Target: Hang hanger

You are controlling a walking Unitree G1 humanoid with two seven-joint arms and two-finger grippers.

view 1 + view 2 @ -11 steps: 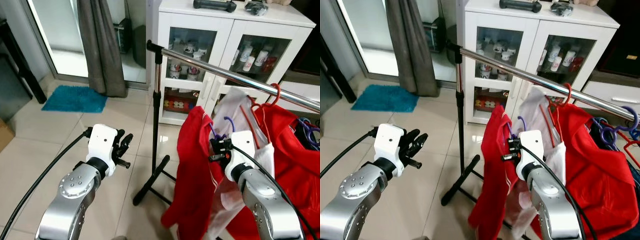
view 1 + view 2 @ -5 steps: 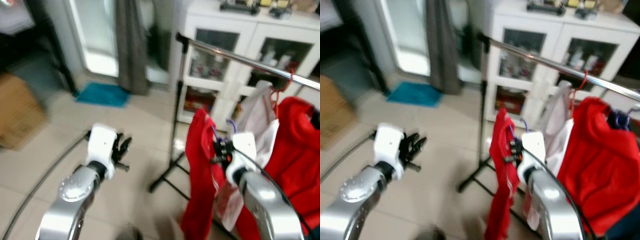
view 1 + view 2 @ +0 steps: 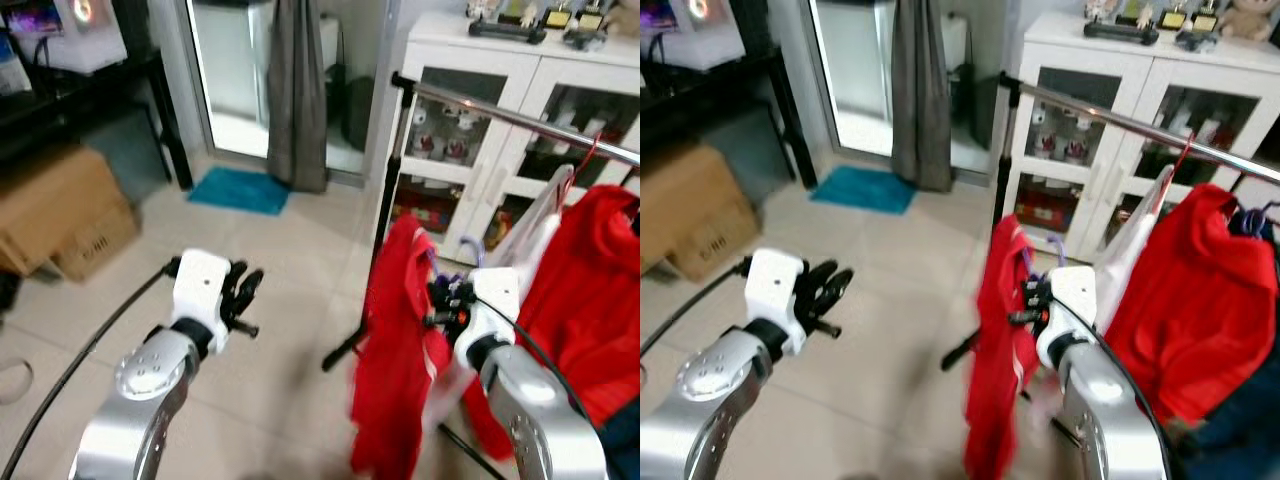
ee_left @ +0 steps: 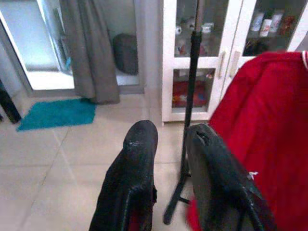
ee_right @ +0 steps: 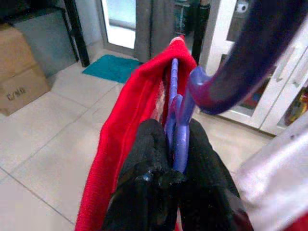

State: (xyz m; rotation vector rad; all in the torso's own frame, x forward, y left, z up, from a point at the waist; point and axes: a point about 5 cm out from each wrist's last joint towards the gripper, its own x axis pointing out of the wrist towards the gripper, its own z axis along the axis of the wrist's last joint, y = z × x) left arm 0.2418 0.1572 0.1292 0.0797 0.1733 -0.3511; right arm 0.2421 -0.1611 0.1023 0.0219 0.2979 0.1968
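Brown cardboard boxes (image 3: 60, 215) sit on the tiled floor (image 3: 290, 290) at the far left, and a blue mat (image 3: 238, 190) lies by a grey curtain (image 3: 297, 95). Next comes the left gripper (image 3: 243, 292), held up over the floor with its two black fingers (image 4: 130, 183) a little apart and nothing between them. To its right stands the black pole (image 3: 383, 210) of the clothes rack, with a shiny metal rail (image 3: 520, 122) going off to the right in front of a white cabinet (image 3: 1110, 130). The right gripper (image 5: 171, 159) is squeezed tight on the purple hanger (image 5: 179, 125), which carries a red shirt (image 3: 400, 350). The hanger is below the rail and not on it. More red clothes (image 3: 590, 300) hang from the rail at the far right.
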